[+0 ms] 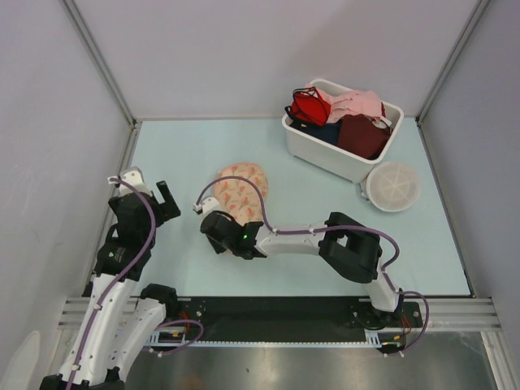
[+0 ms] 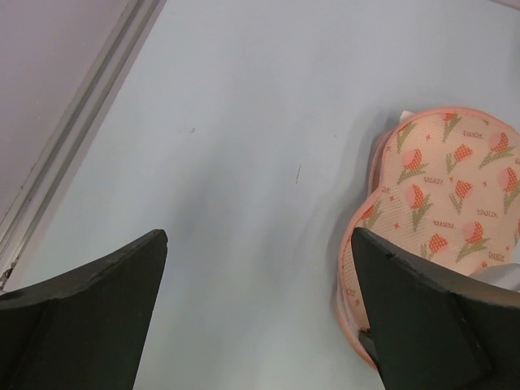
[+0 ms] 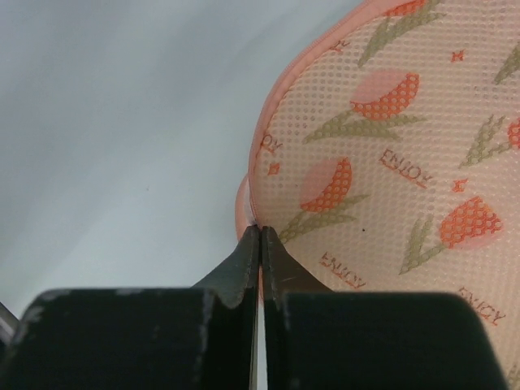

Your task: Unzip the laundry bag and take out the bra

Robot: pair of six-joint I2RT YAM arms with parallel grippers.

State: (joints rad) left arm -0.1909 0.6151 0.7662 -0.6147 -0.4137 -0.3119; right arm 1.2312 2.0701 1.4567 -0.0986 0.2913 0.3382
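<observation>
Closest to the lens on the right wrist cam, the right gripper [image 3: 260,236] was clamped fully shut, tips pressed together right at the pink trim [image 3: 253,175] of the laundry bag [image 3: 382,154]. My guess is the zipper pull sits about there and the pinch was meant for it. I couldn't make out a pull or any fabric between the fingers though, so I can't say it had caught anything. Nothing poked out of the bag in any view, so I judged it not yet unzipped. I figured the white bra was inside, since I couldn't see it anywhere.

Left gripper [image 2: 258,236] hung wide open over bare table [image 2: 244,122], off to the bag's left, gripping nothing. That made sense as a standby spot: near enough to come over and pin the bag while the right one drags the zipper, otherwise the whole pouch would probably just slide.

Further back, a white bin [image 1: 325,154] sat near the far wall with a red bra [image 1: 309,106], a pale pink garment [image 1: 357,104] and a dark maroon piece [image 1: 363,134] piled in it. A round mesh disc [image 1: 393,186] lay just beside it. All that was well apart from the bag, so I didn't worry about snagging.
</observation>
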